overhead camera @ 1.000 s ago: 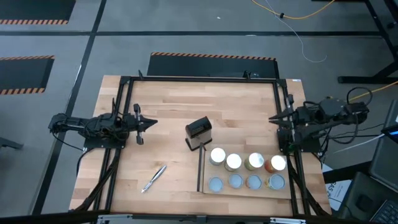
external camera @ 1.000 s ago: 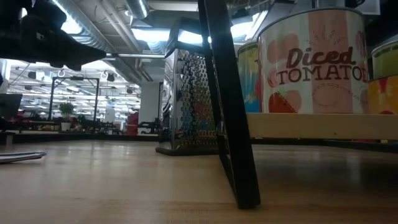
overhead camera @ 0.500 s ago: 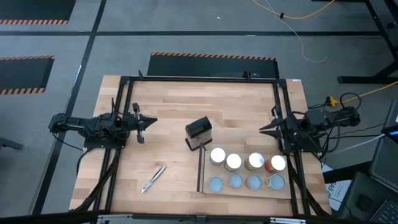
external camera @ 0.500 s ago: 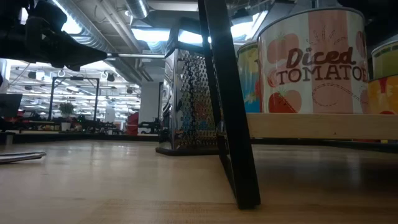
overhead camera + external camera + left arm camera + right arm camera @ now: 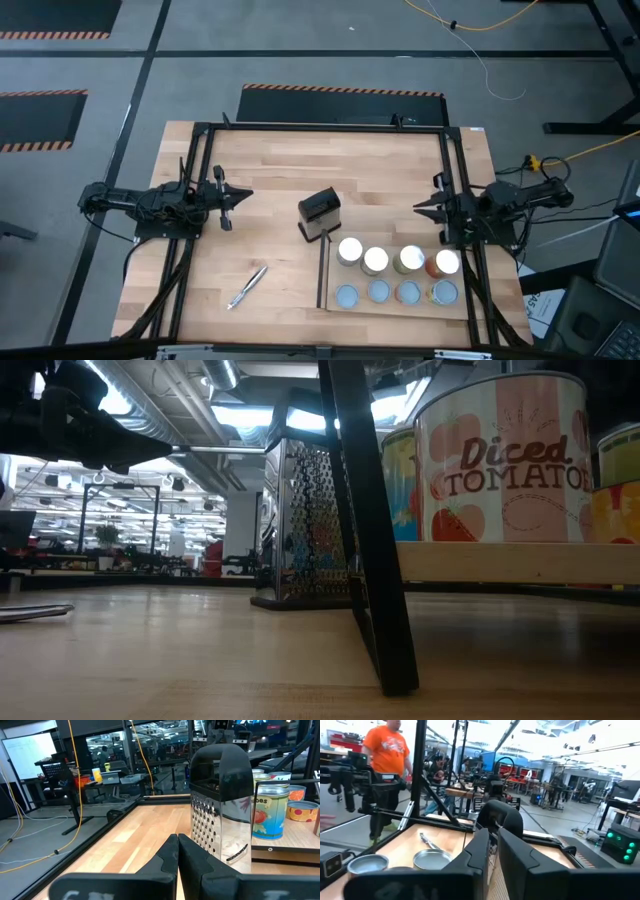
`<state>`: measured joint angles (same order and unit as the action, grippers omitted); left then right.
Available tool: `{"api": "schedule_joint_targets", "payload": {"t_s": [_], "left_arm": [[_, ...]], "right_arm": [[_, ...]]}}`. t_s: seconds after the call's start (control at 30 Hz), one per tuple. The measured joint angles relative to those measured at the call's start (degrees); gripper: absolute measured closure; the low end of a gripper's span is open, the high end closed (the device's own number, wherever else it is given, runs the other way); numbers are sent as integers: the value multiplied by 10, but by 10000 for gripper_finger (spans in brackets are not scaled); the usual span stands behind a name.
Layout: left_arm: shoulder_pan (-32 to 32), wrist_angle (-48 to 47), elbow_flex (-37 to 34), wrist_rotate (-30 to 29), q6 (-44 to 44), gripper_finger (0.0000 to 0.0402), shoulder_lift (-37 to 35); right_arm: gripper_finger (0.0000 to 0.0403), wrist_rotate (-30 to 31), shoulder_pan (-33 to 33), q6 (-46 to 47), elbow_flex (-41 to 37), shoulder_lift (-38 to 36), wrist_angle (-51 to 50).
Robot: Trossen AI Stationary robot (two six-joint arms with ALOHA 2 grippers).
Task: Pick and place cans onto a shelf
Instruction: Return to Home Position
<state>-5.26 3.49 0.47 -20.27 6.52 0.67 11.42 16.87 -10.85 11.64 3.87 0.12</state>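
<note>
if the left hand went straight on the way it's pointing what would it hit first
Probably the grater, which stands ahead of the left hand, a little to one side of its line; a near miss is possible.

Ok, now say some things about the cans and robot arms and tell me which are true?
Eight small metal cans stand on the pale wood shelf. True.
The right gripper holds a can. False: it is shut on nothing, near the wooden tabletop's right edge.
The shiny metal box grater lies flat. False: it stands upright beside the shelf.
The thin silver pen-like tool lies on the tabletop, off the shelf. True.
The left gripper hovers over the shelf. False: it sits at the tabletop's left side.
</note>
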Motion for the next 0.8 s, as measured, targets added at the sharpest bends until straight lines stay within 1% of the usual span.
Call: {"api": "schedule_joint_targets", "payload": {"t_s": [0.2,0.3,0.67,0.8], "left_arm": [[0,0,0,0,0,401,0],[0,0,0,0,0,401,0],[0,0,0,0,0,401,0],[0,0,0,0,0,401,0]], "right_arm": [[357,-1,-22,-2,-58,-2,65],[357,-5,-37,-2,-74,-2,81],[357,-13,-100,8,-112,-2,86],[357,-47,-117,30,-113,-1,64]]}}
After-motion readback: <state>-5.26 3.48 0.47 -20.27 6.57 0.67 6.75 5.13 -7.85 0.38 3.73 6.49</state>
